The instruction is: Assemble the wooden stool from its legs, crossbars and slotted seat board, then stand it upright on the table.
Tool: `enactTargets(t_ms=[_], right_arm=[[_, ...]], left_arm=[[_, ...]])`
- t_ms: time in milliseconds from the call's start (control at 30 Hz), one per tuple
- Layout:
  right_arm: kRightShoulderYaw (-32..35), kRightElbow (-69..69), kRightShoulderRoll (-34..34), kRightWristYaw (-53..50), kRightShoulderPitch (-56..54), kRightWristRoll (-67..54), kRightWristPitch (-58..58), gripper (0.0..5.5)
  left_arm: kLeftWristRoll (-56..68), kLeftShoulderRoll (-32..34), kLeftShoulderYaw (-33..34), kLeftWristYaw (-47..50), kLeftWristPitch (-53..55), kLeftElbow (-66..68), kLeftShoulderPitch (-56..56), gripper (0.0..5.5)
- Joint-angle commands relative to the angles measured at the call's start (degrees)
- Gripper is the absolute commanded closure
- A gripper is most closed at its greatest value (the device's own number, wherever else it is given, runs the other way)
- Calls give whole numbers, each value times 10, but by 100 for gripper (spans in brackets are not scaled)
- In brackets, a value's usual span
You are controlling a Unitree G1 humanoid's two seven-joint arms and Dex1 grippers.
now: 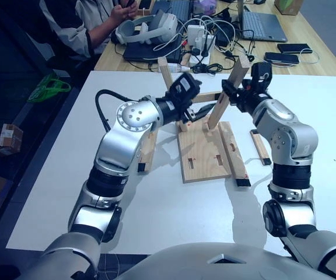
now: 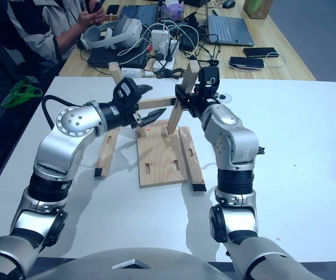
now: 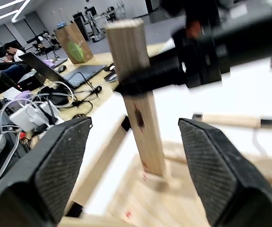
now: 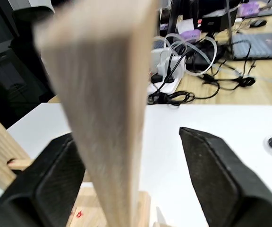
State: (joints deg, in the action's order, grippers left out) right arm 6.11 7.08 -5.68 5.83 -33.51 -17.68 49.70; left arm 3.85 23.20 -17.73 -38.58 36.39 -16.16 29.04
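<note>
Judging roughly half done on the white table (image 1: 156,221); slotted seat board (image 1: 200,160) lies flat at centre; loose leg (image 1: 147,150) at its 9 o'clock, second loose leg (image 1: 236,160) just beside its 3 o'clock edge, short bar (image 1: 260,146) past that; 11 o'clock leg (image 1: 167,73) and 1 o'clock leg (image 1: 229,93) stand in the board, crossbar (image 1: 206,97) between them; left gripper (image 3: 136,124) spread wide near the joint, holding nothing; right gripper (image 4: 126,137) spread around the 1 o'clock leg, unclamped; left to do: two legs, bars, standing upright; wooden desk (image 1: 314,35) at 12 o'clock carries laptop (image 1: 261,23), cables (image 1: 206,38), headset (image 1: 150,26).
</note>
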Motion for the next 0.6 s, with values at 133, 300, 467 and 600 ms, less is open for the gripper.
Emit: enactTargets(t_ms=[133,300,467,600], right_arm=[[21,22,-28,5,-19,-15,36,210],[27,70,-23,15,-9,-46,68,288],[34,97,-29,13,-17,-66,109,375],[34,87,-37,12,-17,-64,124,434]], left_arm=[[-38,117,-72,-78,-3,-17,-79,211],[-74,133,-100,-82,-22,13,-90,211],[-110,129,-128,-85,-39,42,-80,211],[-126,137,-141,-105,-53,55,-81,211]])
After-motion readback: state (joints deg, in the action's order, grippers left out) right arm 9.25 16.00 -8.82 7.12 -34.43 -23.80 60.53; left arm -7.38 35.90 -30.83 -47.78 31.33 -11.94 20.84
